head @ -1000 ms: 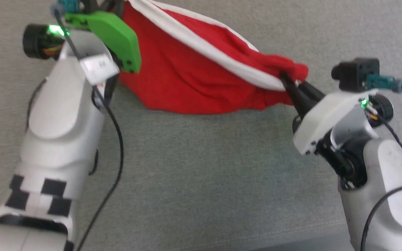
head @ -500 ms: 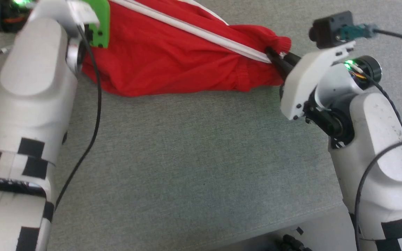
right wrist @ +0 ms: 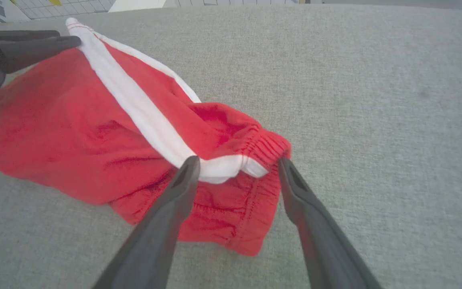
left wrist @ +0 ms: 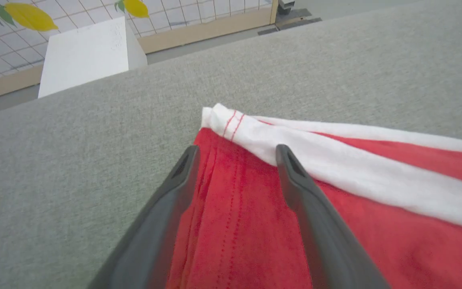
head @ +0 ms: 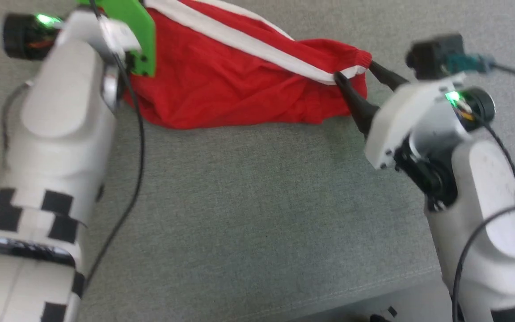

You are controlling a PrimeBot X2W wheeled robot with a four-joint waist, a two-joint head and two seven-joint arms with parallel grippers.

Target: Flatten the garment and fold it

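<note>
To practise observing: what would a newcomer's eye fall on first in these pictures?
The bright red garment with white trim lies folded at the far side of the grey surface. The left gripper and right gripper, both open, sit at its two ends. A bright green plate marks the left wrist.

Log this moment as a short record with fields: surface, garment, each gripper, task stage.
surface: grey fabric-covered surface
garment: red garment with a white trim band, lying folded in half, with some creases
left gripper: left gripper open, fingers spread over the garment's trimmed corner
right gripper: right gripper open, fingers either side of the gathered end, not pinching it
task stage: a fold just made, both grippers have let go
</note>
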